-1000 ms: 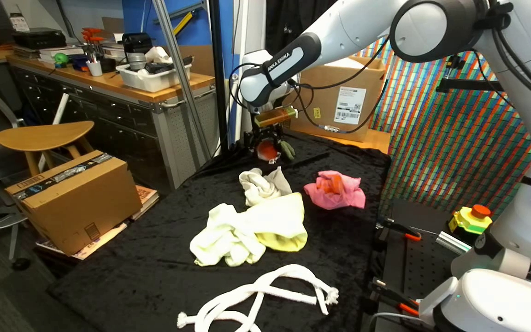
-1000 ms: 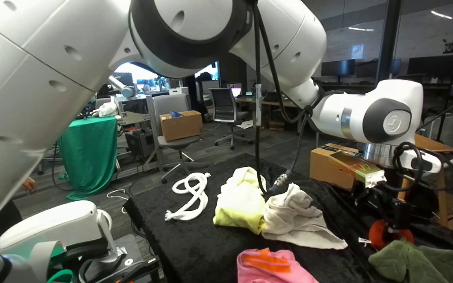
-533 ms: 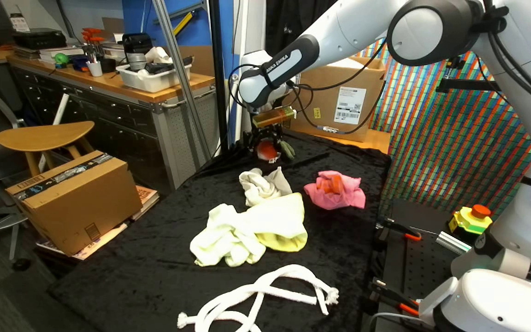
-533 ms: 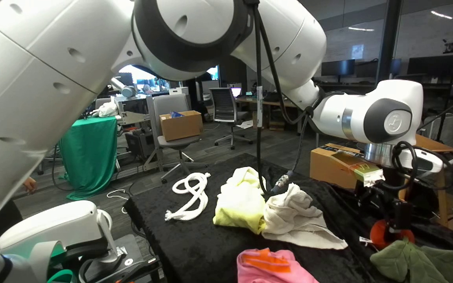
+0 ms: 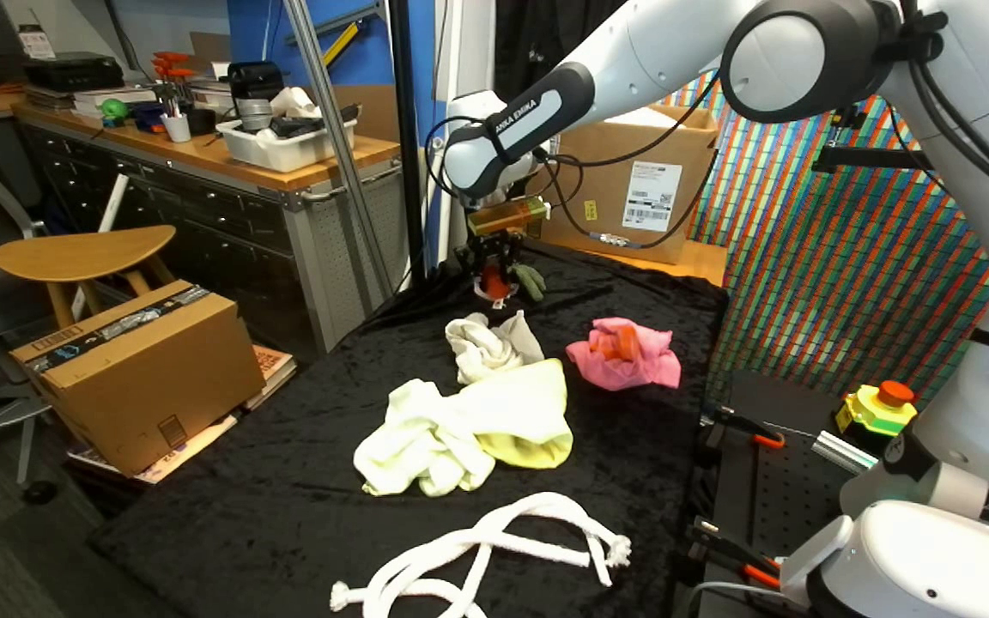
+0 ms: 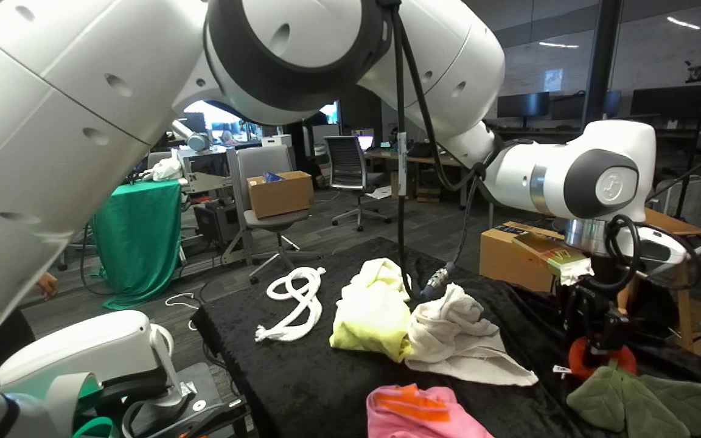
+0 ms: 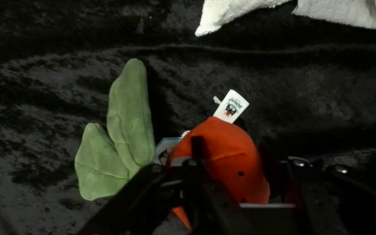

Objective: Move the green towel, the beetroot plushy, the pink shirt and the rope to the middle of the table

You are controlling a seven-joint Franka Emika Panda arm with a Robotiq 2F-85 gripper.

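Red and green soft cloth makes up the beetroot plushy (image 7: 230,160), and the robot's fingers (image 7: 197,148) are squeezing it. One finger is on each side of its round red body, and both touch it. They are part of the way apart, just as wide as the squished bit between them. Big green leaves (image 7: 131,111) stick out past the fingers on one side, and a white tag (image 7: 231,106) pokes out too. I cannot tell if the plushy sits on the table (image 5: 288,506) or is a tiny bit up.

In an exterior view, the plushy is at the far end of the black table, under the end of the white robot arm (image 5: 675,51). A crumpled white cloth (image 5: 494,350) is near it. This cloth touches the green towel (image 6: 362,334), which is more of a yellow-green and lies in a heap around the middle of the table. The pink shirt (image 5: 653,356) is bunched up near the towel, apart from it, with a patch of orange in its middle. The thick white rope (image 5: 546,502) lies in loops on the table and crosses over itself, apart from the towel.

One brown cardboard box (image 5: 572,189) stands past the far end of the table. Another cardboard box (image 5: 151,378) is off to the side.
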